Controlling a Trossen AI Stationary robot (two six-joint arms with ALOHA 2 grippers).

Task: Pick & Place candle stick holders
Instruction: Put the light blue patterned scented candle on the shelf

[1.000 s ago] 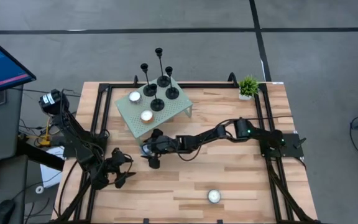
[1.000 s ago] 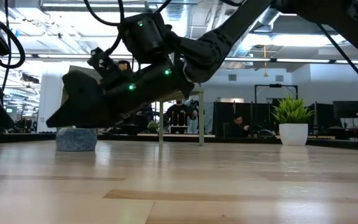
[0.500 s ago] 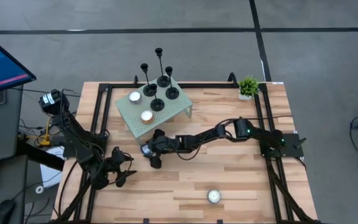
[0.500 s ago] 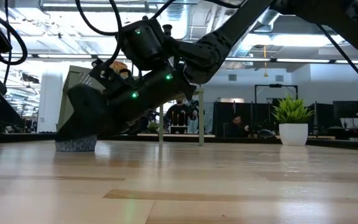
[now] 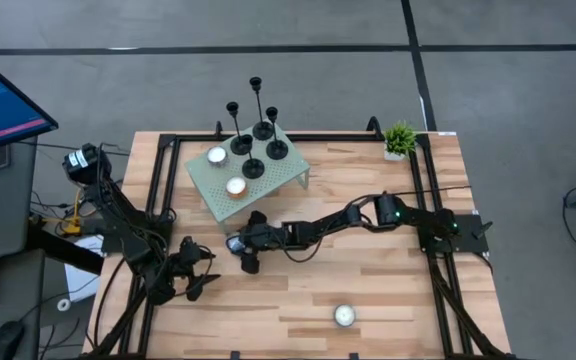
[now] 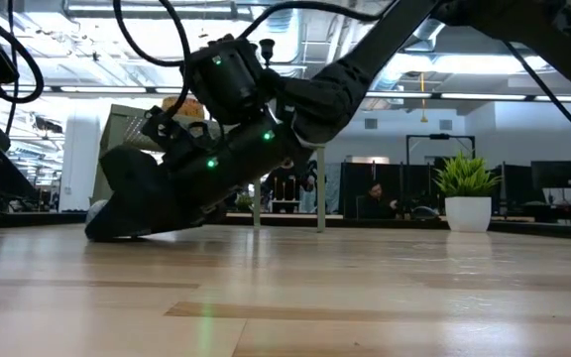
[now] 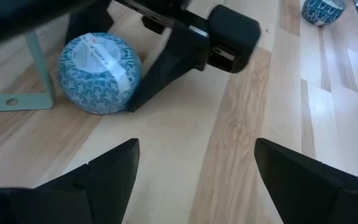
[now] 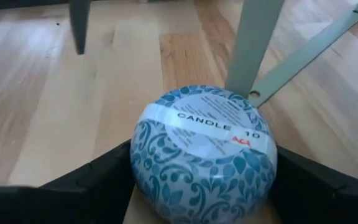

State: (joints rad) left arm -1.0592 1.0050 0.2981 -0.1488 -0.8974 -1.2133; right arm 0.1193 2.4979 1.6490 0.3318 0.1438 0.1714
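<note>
Tabletop (image 5: 388, 280): pale wood planks, fills the lower centre of the high view, black rail frame round its edges.

My right arm (image 5: 348, 218) reaches from the right edge of the high view toward the centre, stretched low over the wood. My left arm (image 5: 118, 225) sits folded at the lower left, by the tabletop's edge.

Pale green perforated stand (image 5: 286, 172): upper centre of the high view, on angled legs. On it, four black candle stick holders (image 5: 253, 168), disc bases on the deck, thin stems upright, differing heights; the tallest is at the back. Two small round tealights (image 5: 236, 186) share the deck, toward its left side.

Small potted plant (image 5: 400, 139): upper right of the tabletop, well apart from the stand.

My right fingers (image 8: 135, 186): down at the tabletop just in front of the stand, centre of the high view. In the right wrist view they sit spread to either side of a round blue-patterned candle tin (image 8: 202, 155), white label reading "CANDLE" across its lid; I cannot tell if they touch it yet. A stand leg rises just behind the tin. In the low view the gripper is tilted hard, nose at the wood, left of centre.

My left fingers (image 7: 104, 180): spread wide, nothing between them, hovering over bare wood.

A second blue tin (image 7: 323, 10) at the upper right of the left wrist view. One more small round candle (image 5: 344, 315) lies lower centre of the high view, alone.
</note>
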